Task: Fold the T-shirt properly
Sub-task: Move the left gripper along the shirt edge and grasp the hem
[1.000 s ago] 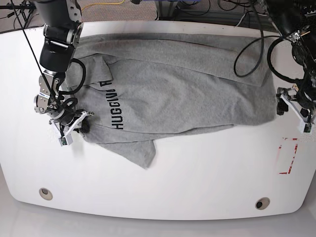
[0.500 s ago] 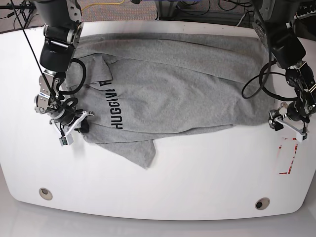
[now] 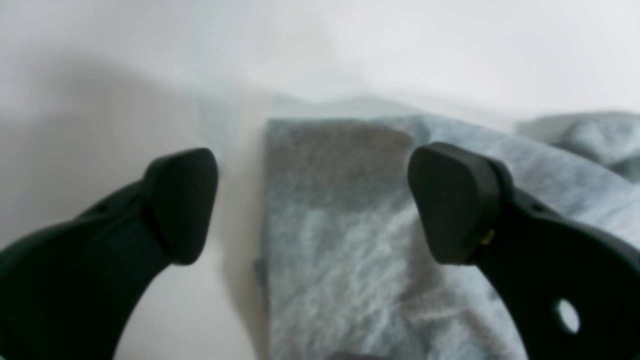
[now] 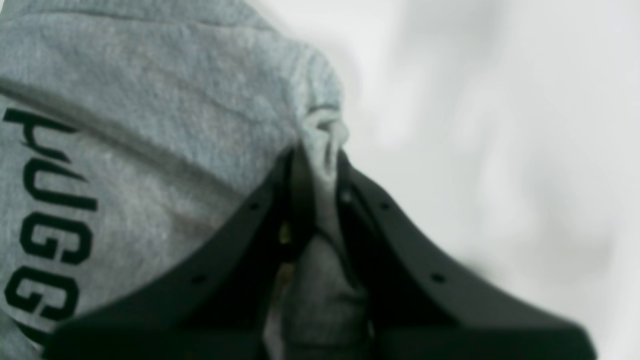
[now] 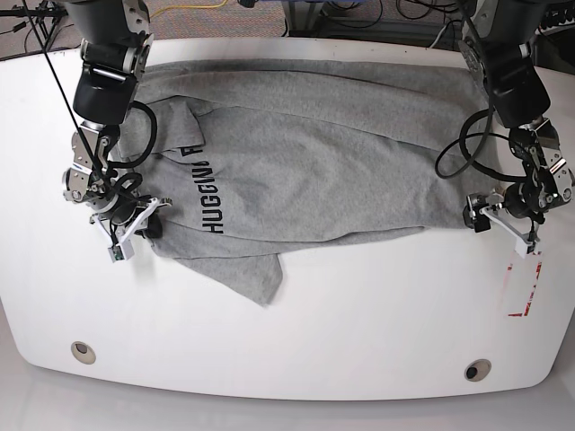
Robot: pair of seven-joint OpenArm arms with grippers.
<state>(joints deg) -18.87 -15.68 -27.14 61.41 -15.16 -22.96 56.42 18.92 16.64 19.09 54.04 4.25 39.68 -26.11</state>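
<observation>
Heather-grey cotton T-shirt with black lettering on a glossy white tabletop.

The soft short-sleeved T-shirt is a mottled light-and-mid grey marl; its block capitals are solid black. The right gripper and left gripper have matte black fingers, with white brackets showing in the base view. Black cables loop from the dark arms. A red outlined marking sits on the white tabletop, along with two round grey-metal inserts.

A glossy white desk with rounded front corners has two round metal discs near its front edge. Red tape marks sit at one side. Beyond it, patterned carpet carries dark cables.
</observation>
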